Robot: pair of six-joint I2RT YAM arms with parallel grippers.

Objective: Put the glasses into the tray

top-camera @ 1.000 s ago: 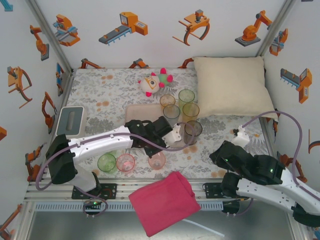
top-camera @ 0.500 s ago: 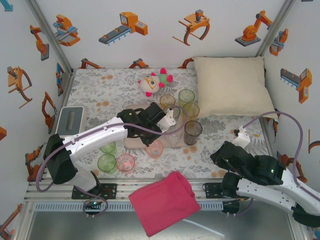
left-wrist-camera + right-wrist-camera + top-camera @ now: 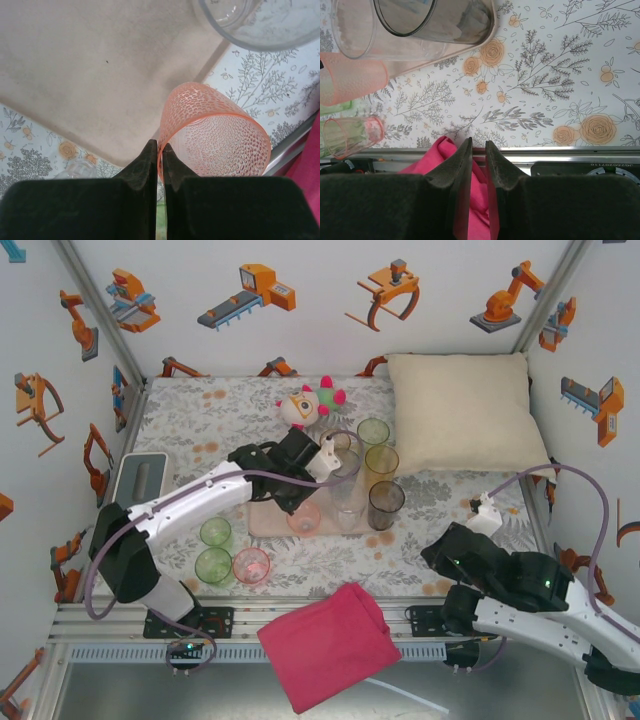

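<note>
**Item: pink tumbler, over the tray's near edge**

Top view: left gripper (image 3: 303,502) is pinching the rim of the dimpled translucent pink plastic tumbler (image 3: 305,519) above the pale beige rectangular tray (image 3: 268,523).
Left wrist: tumbler is hanging mouth-up, with bare tray floor lying just beyond.
Right wrist: right gripper (image 3: 479,145) is hovering well apart, slightly parted and empty.

Shows a cream pillow (image 3: 465,412) at the far right of the floral surface (image 3: 190,420), plush toy (image 3: 305,407) left of it, grey box (image 3: 143,482) at the left edge, magenta cloth (image 3: 328,645) draped over the near edge.
</note>
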